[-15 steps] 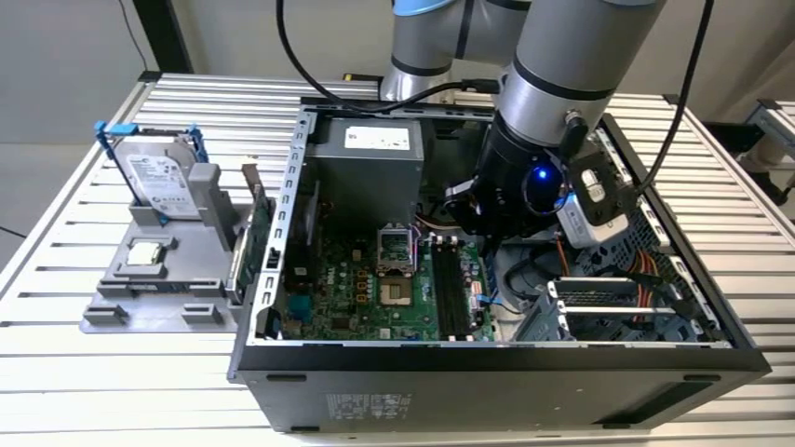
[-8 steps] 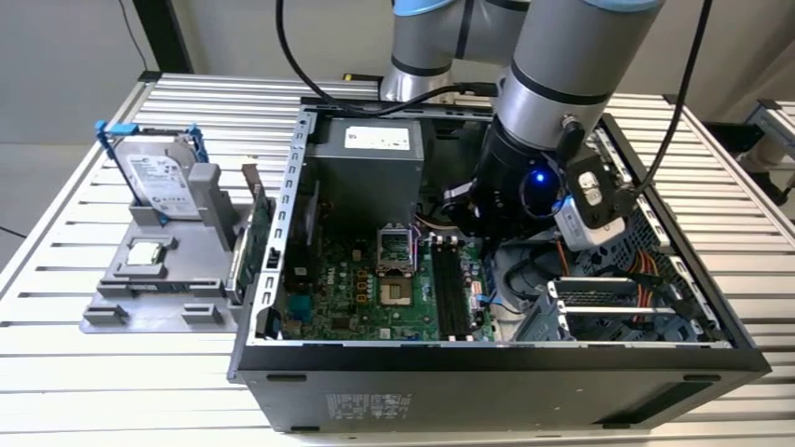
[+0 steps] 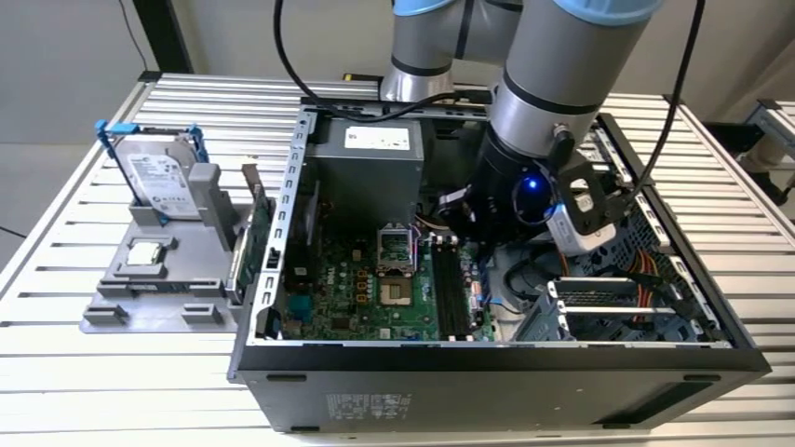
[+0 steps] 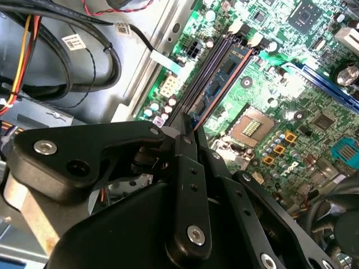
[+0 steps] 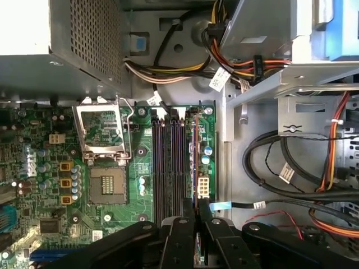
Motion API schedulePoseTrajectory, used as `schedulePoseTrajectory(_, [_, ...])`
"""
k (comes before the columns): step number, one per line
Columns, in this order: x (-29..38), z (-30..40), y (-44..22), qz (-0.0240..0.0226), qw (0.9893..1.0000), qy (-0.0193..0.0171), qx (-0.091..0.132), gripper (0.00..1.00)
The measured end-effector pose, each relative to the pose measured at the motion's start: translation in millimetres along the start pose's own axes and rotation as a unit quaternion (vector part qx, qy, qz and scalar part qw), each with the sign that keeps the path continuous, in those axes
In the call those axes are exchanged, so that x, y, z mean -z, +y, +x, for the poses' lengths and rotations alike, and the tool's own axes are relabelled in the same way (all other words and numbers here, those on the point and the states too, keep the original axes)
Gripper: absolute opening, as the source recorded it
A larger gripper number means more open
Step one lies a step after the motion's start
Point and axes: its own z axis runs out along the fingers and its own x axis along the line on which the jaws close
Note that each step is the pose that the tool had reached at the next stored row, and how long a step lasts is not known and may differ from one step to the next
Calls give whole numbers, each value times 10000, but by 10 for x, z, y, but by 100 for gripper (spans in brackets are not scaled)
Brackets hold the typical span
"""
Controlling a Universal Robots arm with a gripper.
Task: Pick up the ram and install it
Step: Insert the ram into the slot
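Gripper [image 5: 196, 235] pinching the ram [image 5: 196, 162] — not yet slotted — inside the case [image 3: 497, 358] on a slatted table [image 3: 74, 372].

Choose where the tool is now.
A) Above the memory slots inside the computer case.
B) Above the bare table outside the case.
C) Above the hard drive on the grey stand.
A: the tool hangs over the memory slots, in line with the ram.

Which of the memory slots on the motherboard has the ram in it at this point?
None of them yet. In both wrist views the ram hangs on edge above them, in line with the gripper; the slots below it are empty.
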Motion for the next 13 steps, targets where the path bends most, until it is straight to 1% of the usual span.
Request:
schedulePoseTrajectory(1, [-9,2,0,3,10000,-6,1,0])
schedulePoseTrajectory(4, [-52,13,-2,3,10000,-54,2,0])
schedulePoseTrajectory(5, [-71,14,-2,2,10000,-61,2,0])
schedulePoseTrajectory(8, [-123,18,-4,8,10000,-68,2,0])
schedulePoseTrajectory(11, [-161,24,-5,54,10000,-70,1,0])
schedulePoseTrajectory(13, [-178,28,-4,72,9999,-71,1,0])
